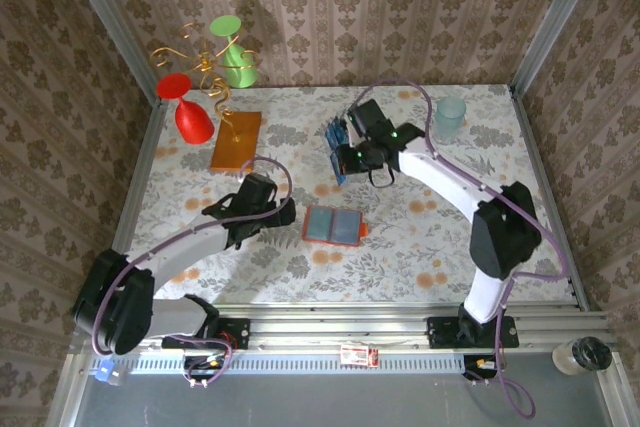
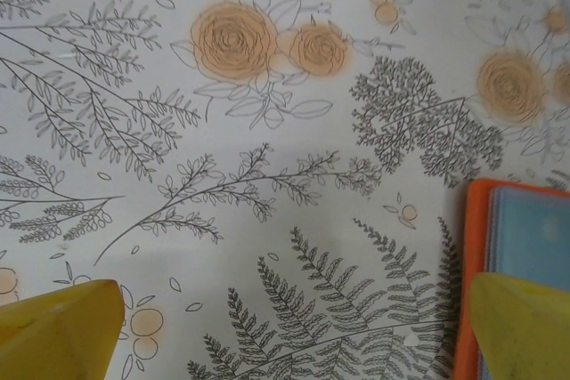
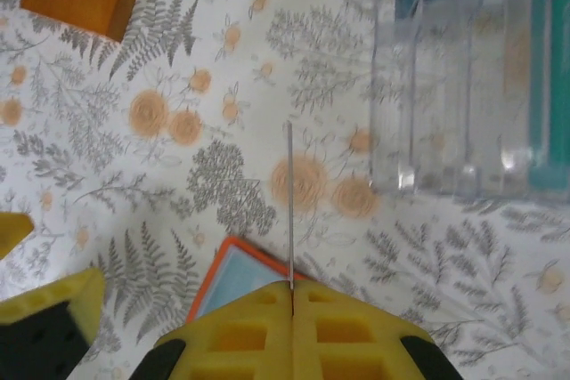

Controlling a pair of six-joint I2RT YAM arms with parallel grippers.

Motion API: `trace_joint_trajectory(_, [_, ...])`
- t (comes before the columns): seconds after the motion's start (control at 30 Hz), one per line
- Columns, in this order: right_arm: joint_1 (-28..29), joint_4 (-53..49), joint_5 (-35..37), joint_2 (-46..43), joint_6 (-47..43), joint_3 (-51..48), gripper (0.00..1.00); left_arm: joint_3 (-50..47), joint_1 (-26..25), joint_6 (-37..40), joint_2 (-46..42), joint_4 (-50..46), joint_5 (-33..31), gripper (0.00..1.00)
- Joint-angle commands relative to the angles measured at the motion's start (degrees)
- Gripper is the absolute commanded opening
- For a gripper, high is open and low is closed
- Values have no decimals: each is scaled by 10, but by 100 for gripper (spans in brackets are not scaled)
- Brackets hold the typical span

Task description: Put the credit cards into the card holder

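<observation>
Yellow right gripper (image 3: 292,289) pinches a thin card (image 3: 290,202) edge-on near the open wallet (image 3: 233,275); the left gripper (image 2: 285,327) gapes beside it. The slim hold may let the card twist.

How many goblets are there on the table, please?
2. The red goblet is at the far left of the table, next to the orange slab. The green goblet is further back, beside the gold wire stand. None seems hidden.
</observation>
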Motion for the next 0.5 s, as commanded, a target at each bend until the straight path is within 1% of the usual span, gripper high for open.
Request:
trace_joint_trajectory(0.0, [3, 104, -45, -41, 43, -87, 0, 23, -12, 7, 25, -25, -33, 100])
trace_joint_trajectory(0.13, [2, 165, -47, -81, 62, -179, 0, 50, -26, 11, 66, -25, -57, 100])
trace_joint_trajectory(0.33, [1, 209, -57, -112, 88, -258, 0, 131, -34, 40, 137, -42, -74, 100])
trace_joint_trajectory(0.47, [1, 225, -39, -132, 102, -288, 0, 197, -36, 57, 197, -77, -88, 100])
